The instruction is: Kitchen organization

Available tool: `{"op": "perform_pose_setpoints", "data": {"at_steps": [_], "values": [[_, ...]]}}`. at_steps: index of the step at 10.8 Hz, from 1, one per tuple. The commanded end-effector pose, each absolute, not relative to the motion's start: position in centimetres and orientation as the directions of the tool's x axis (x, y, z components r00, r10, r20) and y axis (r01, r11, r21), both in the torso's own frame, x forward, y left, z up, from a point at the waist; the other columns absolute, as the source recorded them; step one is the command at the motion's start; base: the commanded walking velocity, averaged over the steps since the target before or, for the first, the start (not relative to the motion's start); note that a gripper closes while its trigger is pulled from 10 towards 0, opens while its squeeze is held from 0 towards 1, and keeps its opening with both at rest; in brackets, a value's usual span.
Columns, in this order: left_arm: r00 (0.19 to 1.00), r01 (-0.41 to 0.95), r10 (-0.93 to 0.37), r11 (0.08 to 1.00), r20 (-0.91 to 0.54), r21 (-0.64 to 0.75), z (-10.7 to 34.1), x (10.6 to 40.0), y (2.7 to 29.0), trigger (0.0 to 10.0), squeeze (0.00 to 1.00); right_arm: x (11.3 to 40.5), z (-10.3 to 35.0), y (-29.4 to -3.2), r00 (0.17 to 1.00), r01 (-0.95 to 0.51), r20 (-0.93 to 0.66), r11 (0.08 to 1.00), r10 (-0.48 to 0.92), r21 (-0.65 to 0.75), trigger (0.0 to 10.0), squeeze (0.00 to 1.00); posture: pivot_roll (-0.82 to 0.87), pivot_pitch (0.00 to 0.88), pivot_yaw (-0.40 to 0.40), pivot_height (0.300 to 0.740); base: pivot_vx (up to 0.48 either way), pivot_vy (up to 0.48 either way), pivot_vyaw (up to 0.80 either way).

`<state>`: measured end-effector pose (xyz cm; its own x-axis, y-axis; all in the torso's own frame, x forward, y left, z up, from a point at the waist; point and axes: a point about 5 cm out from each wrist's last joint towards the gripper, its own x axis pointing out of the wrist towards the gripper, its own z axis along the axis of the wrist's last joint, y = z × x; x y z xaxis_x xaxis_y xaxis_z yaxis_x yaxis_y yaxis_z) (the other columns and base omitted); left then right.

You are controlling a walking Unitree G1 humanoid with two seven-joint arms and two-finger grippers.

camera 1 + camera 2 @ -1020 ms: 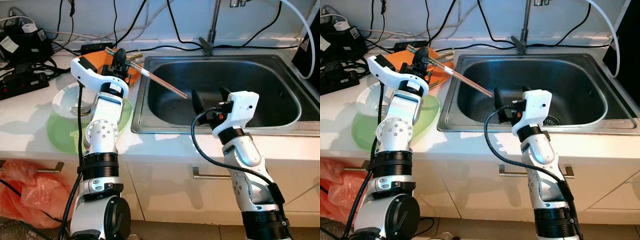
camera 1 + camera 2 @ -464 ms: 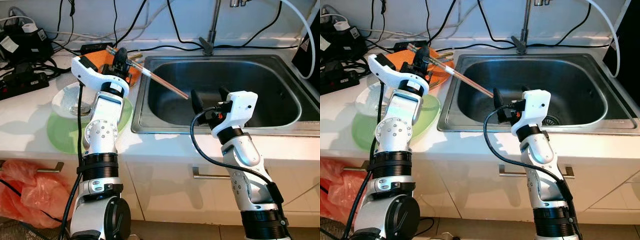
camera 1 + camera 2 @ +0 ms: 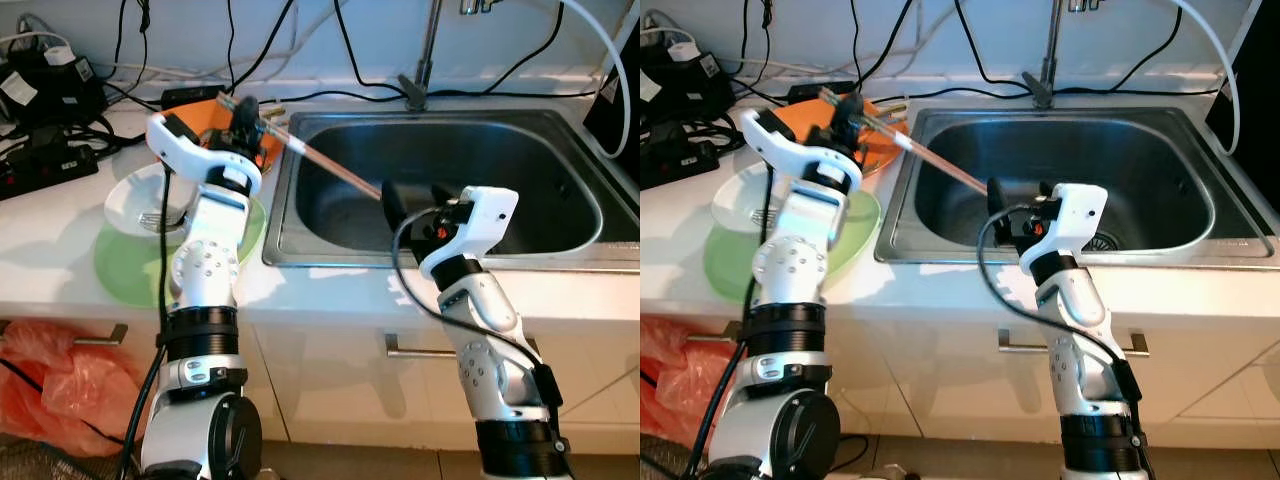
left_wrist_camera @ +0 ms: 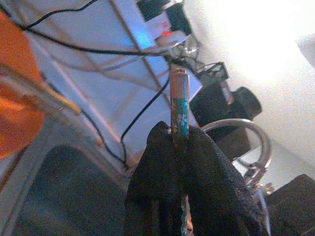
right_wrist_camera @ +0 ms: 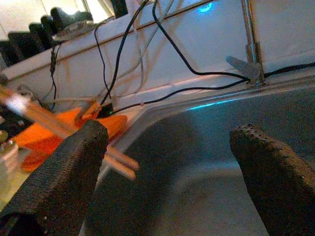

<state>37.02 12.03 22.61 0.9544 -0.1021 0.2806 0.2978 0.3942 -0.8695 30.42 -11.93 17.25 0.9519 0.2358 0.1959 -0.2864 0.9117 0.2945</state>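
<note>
setting: a white kitchen counter (image 3: 330,290) with a stainless steel sink (image 3: 450,180) set into it, a tap (image 3: 425,50) behind the basin, black cables along the pale wall, a power strip (image 3: 40,170) at the far left, white cabinet fronts with metal handles below.
left eye view, left arm: the silver arm rises from the counter's front edge, its white wrist bent over toward the sink; the left gripper (image 3: 243,112) sits above an orange plate (image 3: 215,115) at the basin's left rim.
left eye view, left claw: the black fingers are clamped on a pair of chopsticks (image 3: 325,170), thin, straight and reddish-brown, which slant down from the gripper across the sink's corner over the basin.
left eye view, right arm: the right arm stands in front of the sink, its white wrist tipped over the front rim; the right gripper (image 3: 412,190) is held above the basin with fingers spread wide, holding nothing, the chopsticks' lower tip just beside its left finger.
left eye view, dishes: a white bowl (image 3: 140,200) with a fork (image 3: 160,217) in it rests on a flat round green plate (image 3: 130,265), left of the left arm.
right eye view: the same layout; an orange-red plastic bag (image 3: 675,350) lies low at the left.
left wrist view: two rough black pads (image 4: 211,187) pressed together on the chopsticks (image 4: 179,110), whose end shows a teal patterned band over an orange-brown tip; blurred orange plate (image 4: 15,98) and grey sink wall beyond.
right wrist view: two textured black fingertips (image 5: 74,167) well apart, the smooth steel basin between them, the chopsticks (image 5: 59,128) blurred near one finger, the orange plate (image 5: 64,132) behind.
</note>
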Motion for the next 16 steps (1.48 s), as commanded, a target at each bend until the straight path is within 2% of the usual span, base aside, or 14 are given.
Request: {"op": "perform_pose_setpoints", "data": {"at_steps": [1, 7, 8, 14, 16], "values": [[0.948, 0.319, -0.121, 0.373, 0.295, -0.872, 22.8, 37.3, 10.9, 10.0, 0.00, 30.7, 17.5, -11.7, 0.948, -0.306, 0.191, 0.894, 0.255, 0.328, 10.0, 0.00, 0.10, 0.000, 0.068, 0.740, 0.000, 0.000, 0.00], [0.956, 0.294, -0.147, 0.439, 0.256, -0.849, 21.0, 37.5, 9.9, 10.0, 0.00, 30.6, 17.2, -11.1, 0.939, -0.342, 0.163, 0.857, 0.301, 0.386, 10.0, 0.00, 0.09, 0.000, 0.073, 0.740, 0.000, 0.000, 0.00], [0.954, 0.299, -0.148, 0.426, 0.261, -0.854, 21.1, 37.5, 9.6, 10.0, 0.00, 30.6, 17.1, -11.0, 0.939, -0.344, 0.159, 0.853, 0.306, 0.392, 10.0, 0.00, 0.09, 0.000, 0.071, 0.740, 0.000, 0.000, 0.00], [0.938, 0.346, -0.097, 0.209, 0.333, -0.915, 23.3, 37.9, 9.7, 10.0, 0.00, 30.7, 17.3, -10.4, 0.928, -0.370, 0.160, 0.802, 0.335, 0.468, 10.0, 0.00, 0.09, 0.000, 0.070, 0.740, 0.000, 0.000, 0.00], [0.930, 0.368, -0.084, 0.196, 0.358, -0.909, 24.1, 38.3, 9.9, 10.0, 0.00, 30.8, 17.5, -10.3, 0.924, -0.381, 0.167, 0.792, 0.344, 0.478, 10.0, 0.00, 0.09, 0.000, 0.069, 0.740, 0.000, 0.000, 0.00]]}}
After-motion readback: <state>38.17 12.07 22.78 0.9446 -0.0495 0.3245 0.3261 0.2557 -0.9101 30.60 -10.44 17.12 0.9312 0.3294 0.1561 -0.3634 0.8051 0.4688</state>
